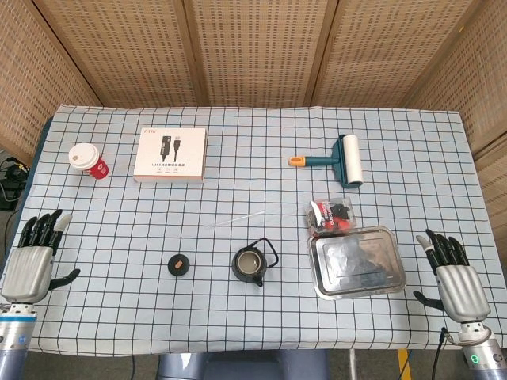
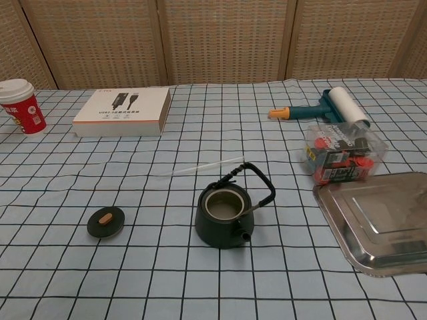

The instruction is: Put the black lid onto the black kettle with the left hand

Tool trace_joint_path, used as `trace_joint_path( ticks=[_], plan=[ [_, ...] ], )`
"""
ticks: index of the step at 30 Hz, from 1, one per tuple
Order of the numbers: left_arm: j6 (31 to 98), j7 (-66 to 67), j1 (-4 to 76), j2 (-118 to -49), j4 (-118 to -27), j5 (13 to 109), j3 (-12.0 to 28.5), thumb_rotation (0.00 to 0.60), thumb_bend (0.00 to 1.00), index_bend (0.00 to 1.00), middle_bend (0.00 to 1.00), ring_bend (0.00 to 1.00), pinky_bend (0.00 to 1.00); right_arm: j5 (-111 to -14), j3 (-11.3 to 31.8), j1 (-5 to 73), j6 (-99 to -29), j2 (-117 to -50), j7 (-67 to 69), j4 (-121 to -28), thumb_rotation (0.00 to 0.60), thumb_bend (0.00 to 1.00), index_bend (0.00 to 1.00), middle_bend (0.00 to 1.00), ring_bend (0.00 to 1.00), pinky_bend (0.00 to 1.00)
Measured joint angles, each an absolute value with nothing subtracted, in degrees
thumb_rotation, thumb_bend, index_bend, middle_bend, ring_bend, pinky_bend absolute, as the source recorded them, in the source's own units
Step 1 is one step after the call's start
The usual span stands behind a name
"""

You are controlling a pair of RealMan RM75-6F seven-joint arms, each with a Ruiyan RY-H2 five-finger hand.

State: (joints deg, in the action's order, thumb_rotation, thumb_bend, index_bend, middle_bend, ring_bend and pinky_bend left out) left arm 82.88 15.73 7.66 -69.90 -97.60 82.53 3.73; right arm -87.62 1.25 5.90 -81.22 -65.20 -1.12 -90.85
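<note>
The black kettle (image 1: 252, 264) (image 2: 226, 215) stands uncovered near the table's front middle, its handle raised. The round black lid (image 1: 180, 264) (image 2: 105, 221) with a tan knob lies flat on the checked cloth, to the kettle's left. My left hand (image 1: 33, 256) hovers at the table's left front edge, fingers spread and holding nothing, well left of the lid. My right hand (image 1: 454, 274) is at the right front edge, fingers apart and empty. The chest view shows neither hand.
A steel tray (image 1: 357, 260) lies right of the kettle, with a clear box of small items (image 1: 331, 215) behind it. A thin white stick (image 1: 236, 218) lies behind the kettle. Further back are a white box (image 1: 170, 154), a red paper cup (image 1: 88, 161) and a lint roller (image 1: 337, 160).
</note>
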Motion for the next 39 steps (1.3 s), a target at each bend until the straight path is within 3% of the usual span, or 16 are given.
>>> trace_joint_path(
  ticks=[15, 27, 39],
  plan=[
    [67.01, 29.24, 17.56, -75.32, -100.17, 76.77, 4.52, 0.6, 0.18, 0.25, 0.0, 0.0, 0.0, -83.95, 2.42, 6.97, -77.75, -64.63, 3.05, -88.73, 0.6, 0.09, 0.02, 0.0, 0.0, 0.03],
    [59.79, 41.48, 25.45, -82.53, -99.81, 66.17, 5.81, 0.6, 0.18, 0.26, 0.0, 0.0, 0.0, -81.13, 3.46, 7.64, -75.38, -64.63, 6.48, -86.39, 0.6, 0.09, 0.02, 0.0, 0.0, 0.03],
    [58.16, 46.19, 29.77, -86.84, -98.18, 59.36, 5.2, 0.6, 0.18, 0.25, 0.0, 0.0, 0.0, -80.05, 4.01, 7.87, -74.44, -64.5, 8.6, -85.11, 0.6, 0.09, 0.02, 0.0, 0.0, 0.03]
  ],
)
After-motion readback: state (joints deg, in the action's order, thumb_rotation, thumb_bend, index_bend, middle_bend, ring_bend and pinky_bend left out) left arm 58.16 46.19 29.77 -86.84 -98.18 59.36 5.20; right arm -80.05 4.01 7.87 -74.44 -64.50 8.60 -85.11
